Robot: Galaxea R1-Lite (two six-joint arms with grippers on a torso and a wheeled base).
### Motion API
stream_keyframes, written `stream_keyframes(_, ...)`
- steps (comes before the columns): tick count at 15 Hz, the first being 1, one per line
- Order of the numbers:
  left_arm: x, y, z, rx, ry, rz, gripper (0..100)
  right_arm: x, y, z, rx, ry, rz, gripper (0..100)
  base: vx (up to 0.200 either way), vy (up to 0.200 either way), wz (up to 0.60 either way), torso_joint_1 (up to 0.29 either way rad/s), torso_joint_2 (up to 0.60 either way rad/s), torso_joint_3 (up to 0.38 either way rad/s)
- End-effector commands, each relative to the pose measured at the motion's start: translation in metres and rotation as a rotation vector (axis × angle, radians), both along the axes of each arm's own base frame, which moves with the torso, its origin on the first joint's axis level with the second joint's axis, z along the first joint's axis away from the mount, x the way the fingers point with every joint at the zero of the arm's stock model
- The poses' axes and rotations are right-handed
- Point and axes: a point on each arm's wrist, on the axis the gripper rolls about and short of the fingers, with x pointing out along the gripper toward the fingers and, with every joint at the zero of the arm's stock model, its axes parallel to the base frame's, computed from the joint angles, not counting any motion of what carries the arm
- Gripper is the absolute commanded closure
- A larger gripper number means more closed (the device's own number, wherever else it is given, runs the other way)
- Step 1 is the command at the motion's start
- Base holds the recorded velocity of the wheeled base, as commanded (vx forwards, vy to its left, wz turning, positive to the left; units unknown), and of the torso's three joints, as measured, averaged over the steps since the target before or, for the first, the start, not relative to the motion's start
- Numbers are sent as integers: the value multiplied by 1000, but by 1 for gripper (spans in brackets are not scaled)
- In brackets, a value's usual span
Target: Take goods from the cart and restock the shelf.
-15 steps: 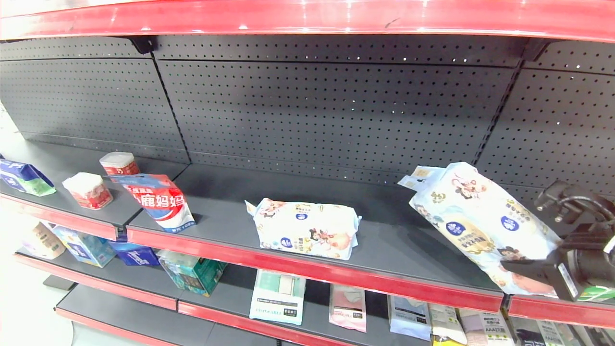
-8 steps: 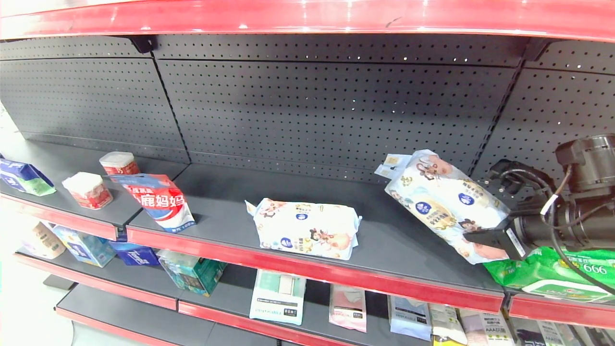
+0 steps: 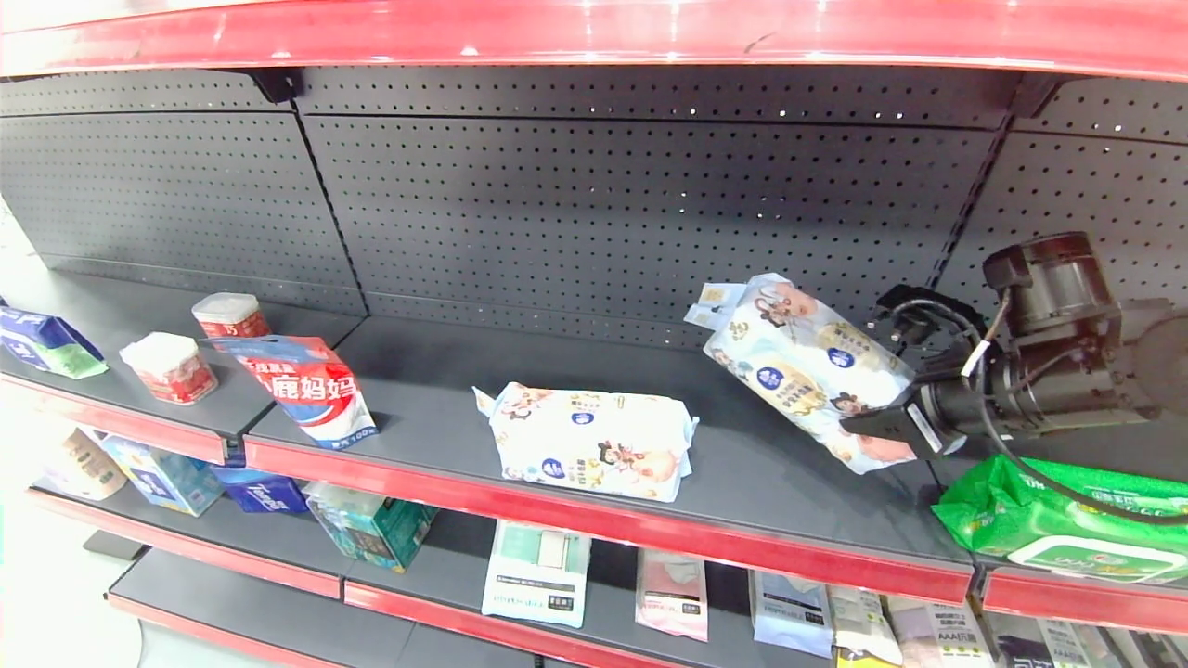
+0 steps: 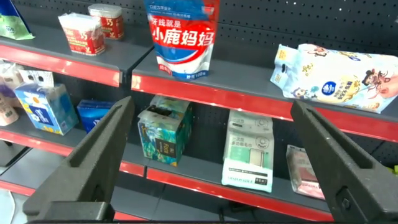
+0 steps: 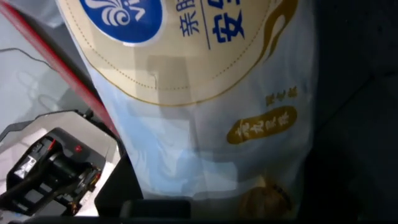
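Left claw (image 4: 211, 158): jaws wide apart, holding nothing, facing the lower shelves | right claw (image 3: 877, 390): clamped on the lower end of cartoon-print pack (image 3: 803, 371) | pack tilted over the shelf (image 3: 770, 478), upper end toward pegboard (image 3: 603, 213); contact with the board not discernible | twin pack (image 3: 594, 441) flat, well apart; green pack (image 3: 1067, 520) near

This is looking like a shop: tiered shelves (image 3: 445, 390) with red front edges are running across the frame, a black pegboard panel (image 3: 603, 213) is backing them, and soft packs (image 3: 594, 441) and boxes (image 3: 371, 527) are sitting in rows.
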Motion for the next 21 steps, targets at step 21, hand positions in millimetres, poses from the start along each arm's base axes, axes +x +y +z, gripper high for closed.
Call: stream_keyframes(21, 0, 0, 0, 0, 1, 1, 0, 57, 69, -21, -30, 26, 262, 100, 0, 0, 0, 0, 0, 0)
